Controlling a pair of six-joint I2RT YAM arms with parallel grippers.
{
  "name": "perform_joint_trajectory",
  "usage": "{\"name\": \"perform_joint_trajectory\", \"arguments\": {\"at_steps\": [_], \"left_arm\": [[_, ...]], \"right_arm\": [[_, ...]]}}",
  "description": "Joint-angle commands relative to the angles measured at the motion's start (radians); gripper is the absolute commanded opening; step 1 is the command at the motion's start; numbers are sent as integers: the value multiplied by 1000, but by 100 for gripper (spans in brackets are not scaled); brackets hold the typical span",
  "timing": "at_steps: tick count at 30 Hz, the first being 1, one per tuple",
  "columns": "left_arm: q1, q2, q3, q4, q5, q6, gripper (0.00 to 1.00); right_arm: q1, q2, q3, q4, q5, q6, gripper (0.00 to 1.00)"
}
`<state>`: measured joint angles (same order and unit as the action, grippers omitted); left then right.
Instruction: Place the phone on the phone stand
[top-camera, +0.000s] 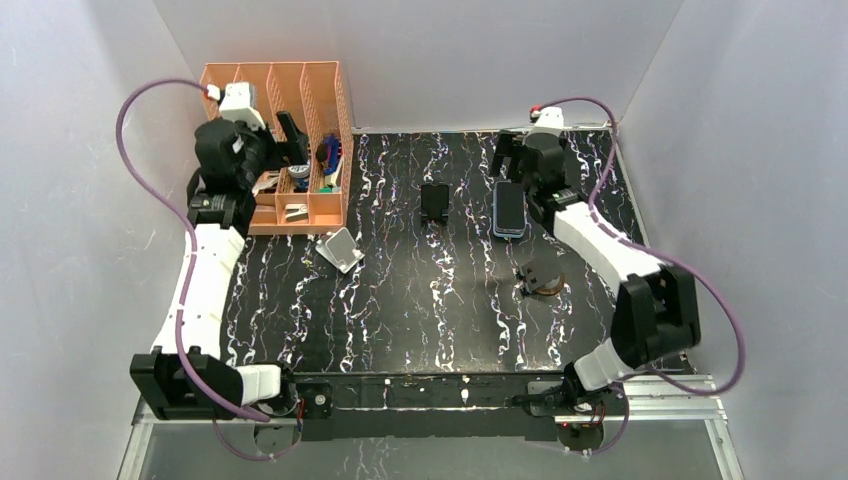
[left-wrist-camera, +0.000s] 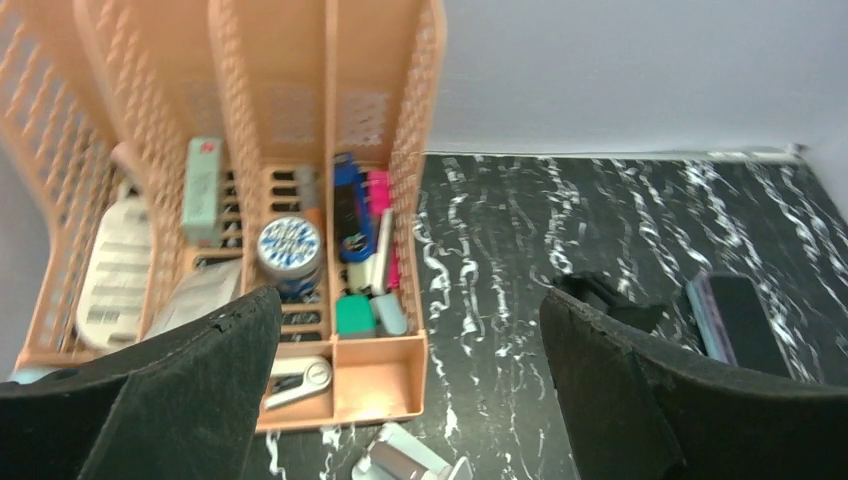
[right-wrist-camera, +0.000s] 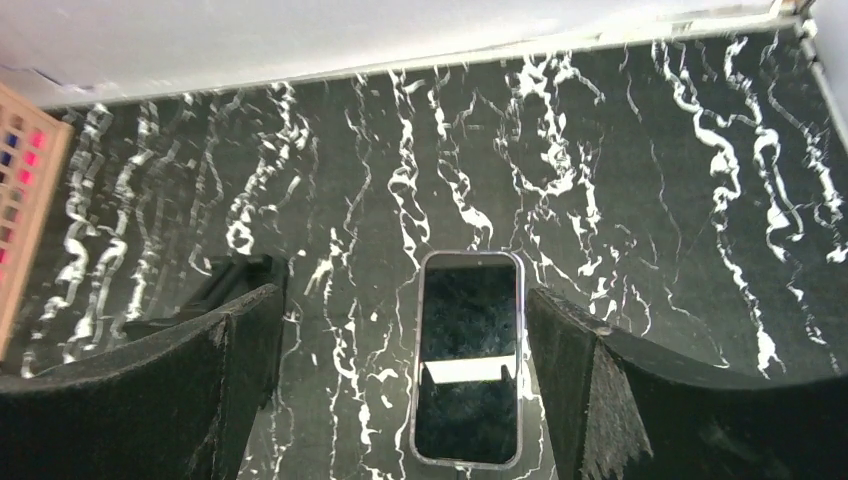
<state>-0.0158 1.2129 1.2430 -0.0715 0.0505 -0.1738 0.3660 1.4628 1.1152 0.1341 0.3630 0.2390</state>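
Top external view: the phone (top-camera: 509, 210) lies flat and screen-up on the black, white-veined table (top-camera: 400, 310), toward the far right, with the small black phone stand (top-camera: 434, 201) to its left and apart from it. Nothing rests on the stand. The right arm reaches over the phone's far end; in the right wrist view, the right fingers (right-wrist-camera: 200, 380) are spread wide, with the phone framed between them and nearer the right-hand one. Neither finger grips it. The stand shows as a dark shape past the left-hand finger.

The left arm hangs at the far left over an orange mesh organizer (top-camera: 300, 110). In the left wrist view, the left fingers (left-wrist-camera: 190, 390) are likewise spread wide, holding nothing. Beyond them, the organizer's compartments hold a round tin (left-wrist-camera: 289, 247) and several markers (left-wrist-camera: 365, 235). A small silver object (top-camera: 340, 250) lies just in front of the organizer.
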Motion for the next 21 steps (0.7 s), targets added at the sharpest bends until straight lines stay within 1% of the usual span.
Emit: {"name": "perform_joint_trajectory", "arguments": {"at_steps": [1, 4, 6, 9, 11, 12, 13, 15, 17, 20, 21], "left_arm": [[14, 24, 203, -185, 371, 152, 98], [14, 36, 287, -288, 481, 267, 98], [45, 39, 317, -390, 605, 342, 98], [45, 18, 286, -406, 717, 380, 98], [46, 5, 249, -382, 782, 375, 98], [45, 1, 239, -370, 789, 367, 98], [45, -2, 230, -348, 772, 347, 98], [45, -13, 213, -289, 697, 290, 98], [45, -43, 171, -167, 521, 176, 98], [46, -65, 148, -116, 213, 65, 98], [45, -69, 138, -112, 152, 34, 98]], "right_arm": [[-7, 144, 166, -146, -9, 23, 99], [-17, 236, 242, -204, -8, 12, 99], [-32, 270, 265, -220, -14, 8, 99], [-59, 308, 279, -240, -37, 9, 99], [-78, 337, 290, -266, -49, 3, 99], [-84, 354, 299, -282, -55, -6, 99], [-91, 369, 312, -300, -62, -14, 99], [-97, 399, 325, -329, -85, -37, 99], [-98, 426, 330, -337, -113, -58, 99], [-99, 465, 338, -341, -161, -72, 99], [-98, 476, 341, -339, -177, -76, 99]]}}
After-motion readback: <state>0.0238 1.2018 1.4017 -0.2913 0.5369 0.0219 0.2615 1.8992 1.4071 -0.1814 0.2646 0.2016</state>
